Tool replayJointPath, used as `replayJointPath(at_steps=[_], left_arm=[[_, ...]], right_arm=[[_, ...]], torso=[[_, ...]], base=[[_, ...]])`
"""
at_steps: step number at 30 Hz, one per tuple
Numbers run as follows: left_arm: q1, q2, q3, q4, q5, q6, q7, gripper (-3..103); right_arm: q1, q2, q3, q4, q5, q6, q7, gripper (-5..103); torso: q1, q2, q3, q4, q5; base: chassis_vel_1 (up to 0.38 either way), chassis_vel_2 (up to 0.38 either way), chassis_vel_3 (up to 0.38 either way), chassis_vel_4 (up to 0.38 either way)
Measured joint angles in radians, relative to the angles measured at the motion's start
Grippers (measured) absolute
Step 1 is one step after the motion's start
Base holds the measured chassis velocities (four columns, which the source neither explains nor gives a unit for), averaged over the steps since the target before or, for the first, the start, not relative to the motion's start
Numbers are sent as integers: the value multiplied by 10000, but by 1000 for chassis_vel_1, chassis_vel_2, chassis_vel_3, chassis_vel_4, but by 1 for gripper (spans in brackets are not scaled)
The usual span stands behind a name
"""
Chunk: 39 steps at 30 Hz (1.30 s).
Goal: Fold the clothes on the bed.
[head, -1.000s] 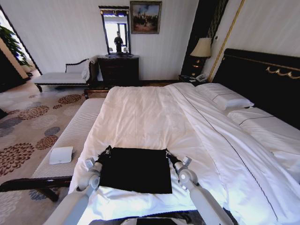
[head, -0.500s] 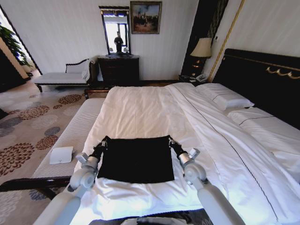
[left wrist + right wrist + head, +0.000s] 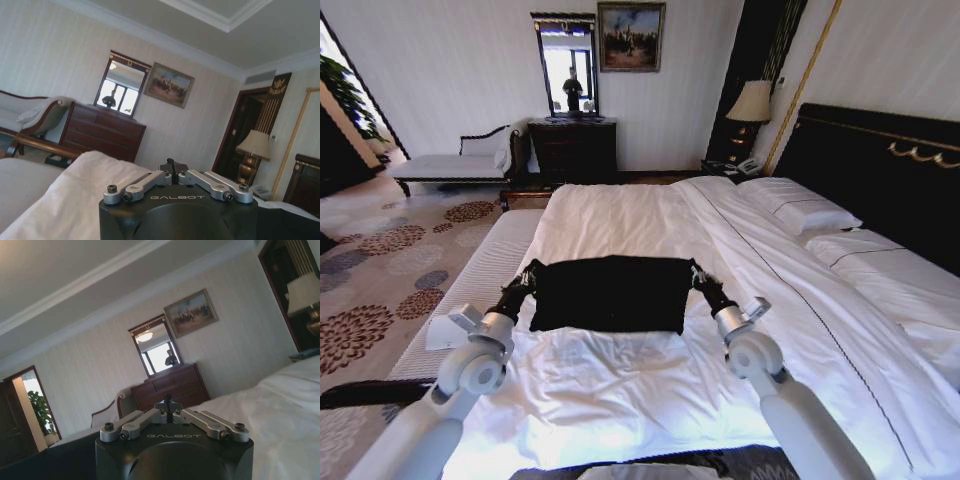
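Note:
The clothes (image 3: pixel 610 293), a black T-shirt, hang stretched between my two grippers above the white duvet of the bed (image 3: pixel 620 215). My left gripper (image 3: pixel 528 275) is shut on the shirt's left upper corner. At the right upper corner my right gripper (image 3: pixel 698 275) is shut on the cloth too. The left wrist view has the left gripper (image 3: pixel 172 165) with its jaws together and black cloth (image 3: pixel 287 222) beside it. In the right wrist view the right gripper (image 3: pixel 167 402) looks the same, with black cloth (image 3: pixel 45 462) at its side. The shirt's lettering is hidden.
A pale striped bench (image 3: pixel 485 275) runs along the bed's left side, with a small white box (image 3: pixel 435 337) on it beside my left arm. Pillows (image 3: pixel 800 210) and the dark headboard (image 3: pixel 880 170) lie to the right. A dresser (image 3: pixel 572 148) and chaise (image 3: pixel 450 165) stand at the far wall.
Both grippers have gone almost straight up, taking the shirt's held edge with them. The shirt has left its flat place near the bed's front edge.

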Motion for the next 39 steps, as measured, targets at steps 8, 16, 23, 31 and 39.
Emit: replayJointPath(at_steps=[8, 16, 23, 31, 39], left_arm=[[231, -62, -77, -169, 13, -83, -65, 1], [1221, -436, -533, -1091, 33, -132, -229, 1], [2571, -251, -1335, -2304, -211, 123, -487, 1], [3828, 160, -1433, -3120, -1100, 940, -1419, 1], [2233, -164, 127, -1270, -820, 1321, -1586, 1]], right_arm=[[-235, -129, 174, 438, 164, -50, 79, 0], [-1059, 102, 335, 1113, 330, -212, 282, 0], [-2808, 163, 1529, 2534, 1225, -656, 702, 0], [-4588, 491, 2823, 4023, 1907, -1282, 1258, 0], [-2855, 519, 1455, 2263, 2706, -2135, 2212, 0]], torso=[[0, 0, 0, 0, -1], [1, -1, 0, 0, 0], [0, 0, -1, 4, 4], [-4, 2, -2, 6, 1], [0, 1, 1, 0, 0]], base=[[0, 0, 0, 0], [0, 0, 0, 0], [0, 0, 0, 0], [0, 0, 0, 0], [0, 0, 0, 0]])
